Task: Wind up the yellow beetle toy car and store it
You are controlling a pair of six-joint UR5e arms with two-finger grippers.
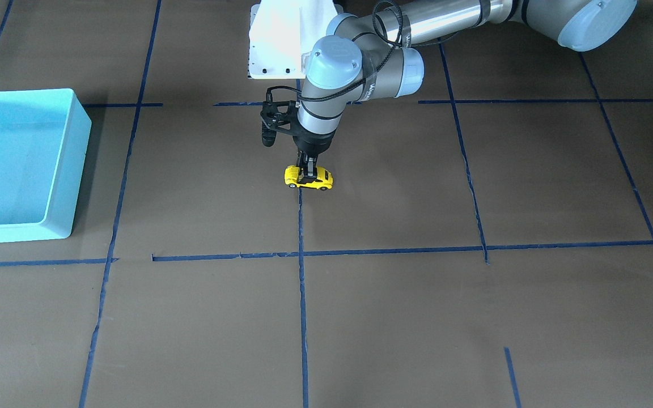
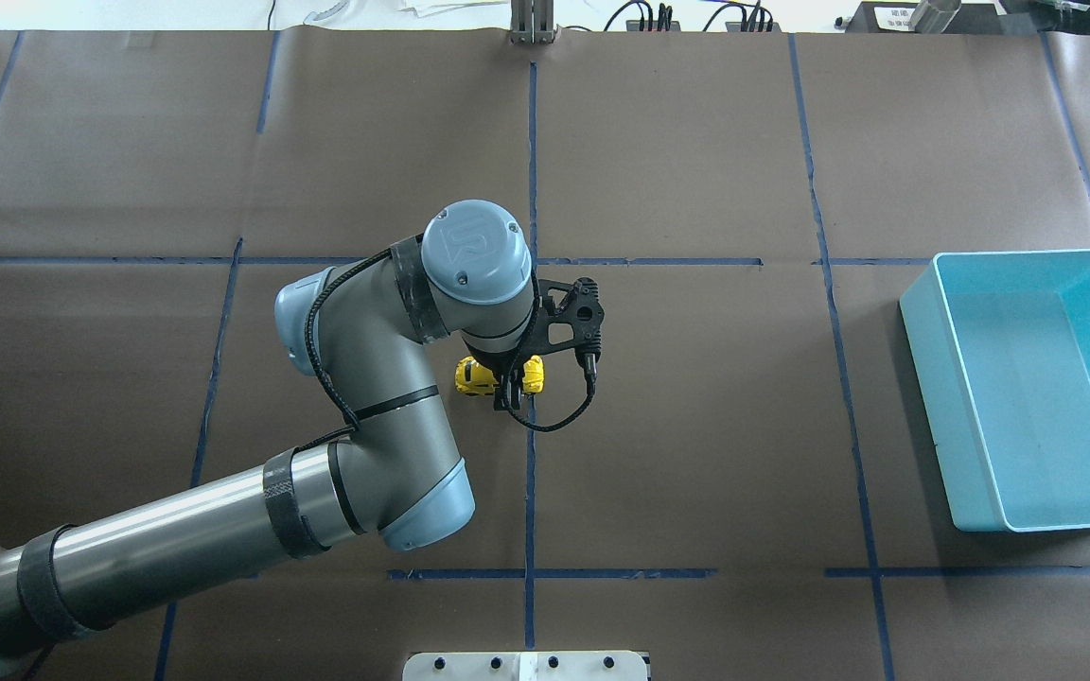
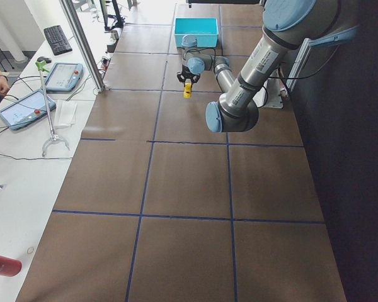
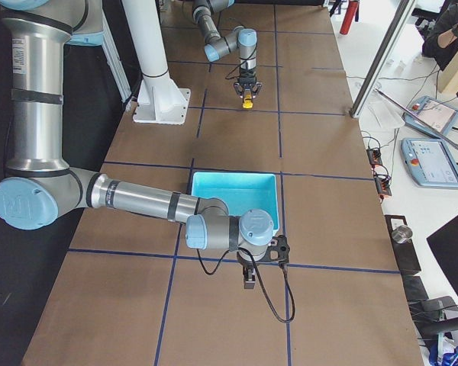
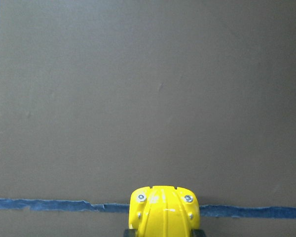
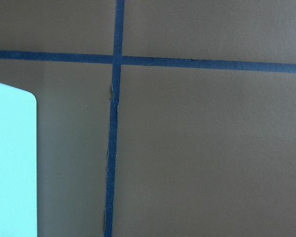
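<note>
— Where is the yellow beetle toy car [image 1: 323, 182] sitting?

— Near the middle of the worktop [image 1: 474, 317], lying across a blue tape line [image 1: 301, 226], directly under the left hand [image 1: 308, 173].

— What is that hand doing?

— It is pointing straight down and pinching the car across its middle, with one finger pressing on each flank. The car's ends are sticking out on both sides of the fingers. In the left wrist view one yellow end is showing at the bottom edge.

— Are the wheels touching the worktop?

— I am not able to tell.

— And the right hand [image 4: 249, 280]?

— It is hanging just beside the turquoise bin [image 4: 233, 180], with the bin lying between it and the car. I cannot tell whether its fingers are spread or pressed together.
</note>
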